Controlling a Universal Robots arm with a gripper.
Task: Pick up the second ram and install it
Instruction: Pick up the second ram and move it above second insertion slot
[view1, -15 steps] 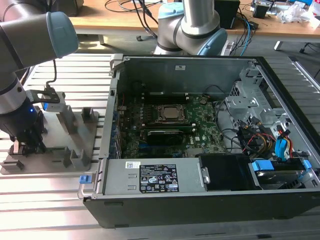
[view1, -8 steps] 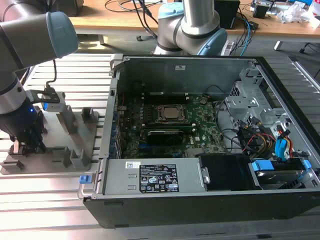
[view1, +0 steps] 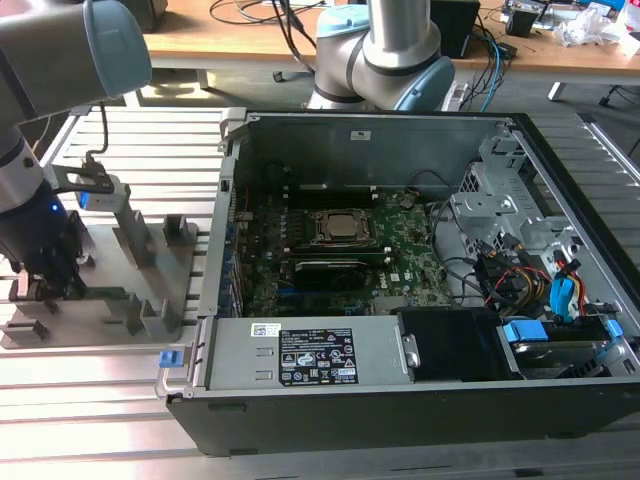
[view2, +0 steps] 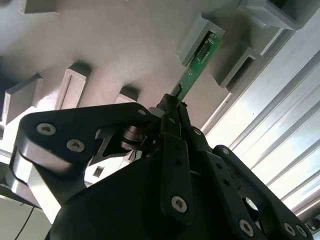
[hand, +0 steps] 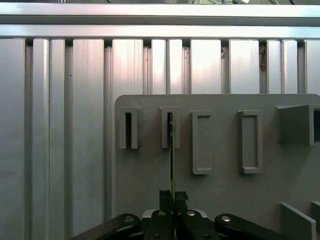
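Note:
The second ram (view2: 196, 68) is a thin green stick standing on edge on the grey fixture plate (view2: 125, 45), with its far end in a raised slot block (view2: 200, 37). In the first wrist view the ram (hand: 172, 150) shows edge-on, running from a slot to my gripper (hand: 173, 197). My gripper (view2: 172, 107) is shut on the near end of the stick, one black finger (view2: 170, 135) on each side. In the exterior view my gripper (view1: 45, 288) is down on the fixture plate (view1: 110, 320) at the exterior view's left, beside the open computer case.
The open computer case (view1: 400, 130) holds the green motherboard (view1: 400, 265) with the CPU socket (view1: 335, 228) and long slots next to it. Cables and drive bays (view1: 530, 270) fill its right side. Ribbed aluminium table rails (hand: 75, 100) surround the fixture. Grey blocks (view1: 135, 235) stand on the plate.

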